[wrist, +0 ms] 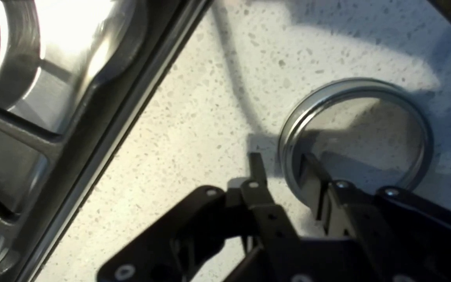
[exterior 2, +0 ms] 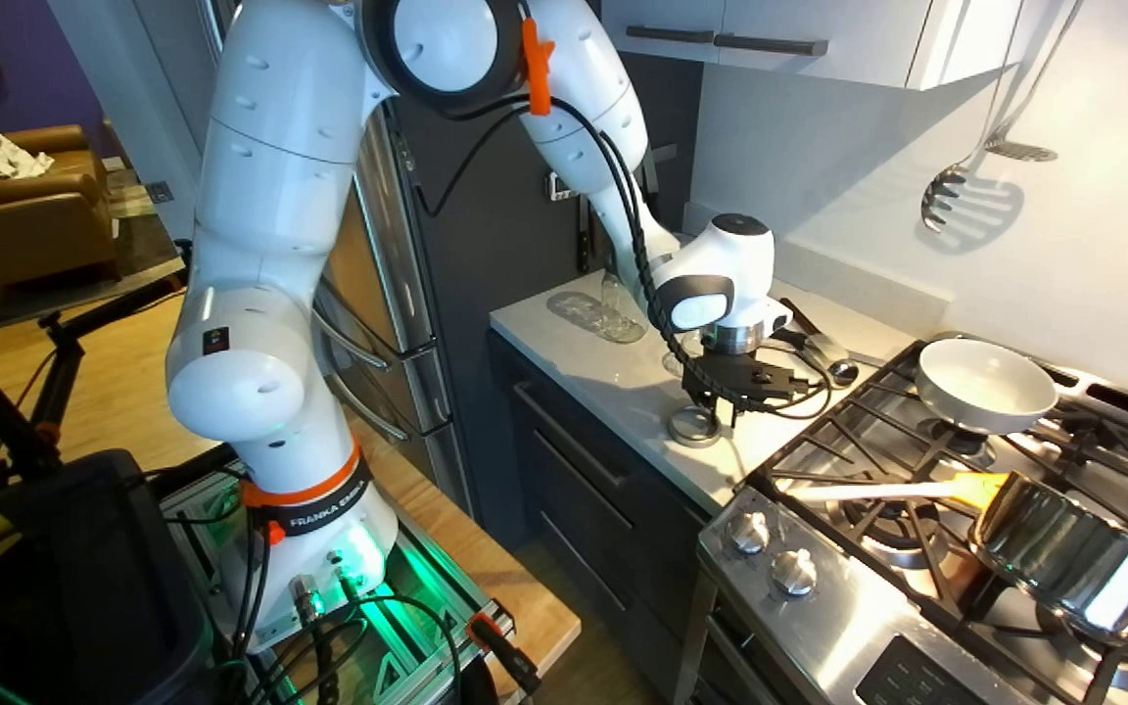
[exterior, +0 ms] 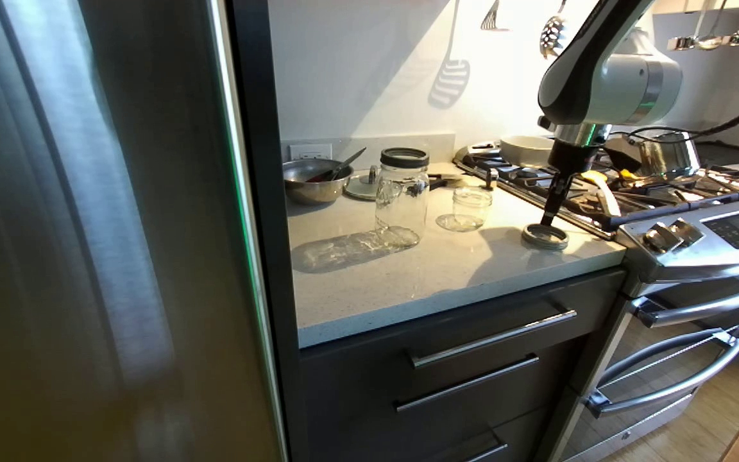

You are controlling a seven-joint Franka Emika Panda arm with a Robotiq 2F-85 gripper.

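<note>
My gripper point(wrist: 281, 156) points down over the counter with its jaws partly spread. A round silver jar ring point(wrist: 358, 84) lies flat beneath it, and its near rim shows in the gap between the fingers. One finger's tip stands outside the ring, the other over its inside; neither looks pressed against the metal. In both exterior views the gripper point(exterior: 547, 221) is right at the ring point(exterior: 546, 244). A small clear glass jar point(exterior: 472, 208) stands uncapped close by. Further off rises a tall glass jar point(exterior: 401, 205) with a dark band on its mouth.
Beside the ring runs the stove's edge, with black grates point(wrist: 49, 141). On the stove are a white pan point(exterior 2: 985, 387) and a steel pot point(exterior 2: 1083, 558) with a wooden-handled utensil point(exterior 2: 877, 492). A metal bowl point(exterior: 312, 189) and a pot lid point(exterior: 362, 187) sit at the counter's back.
</note>
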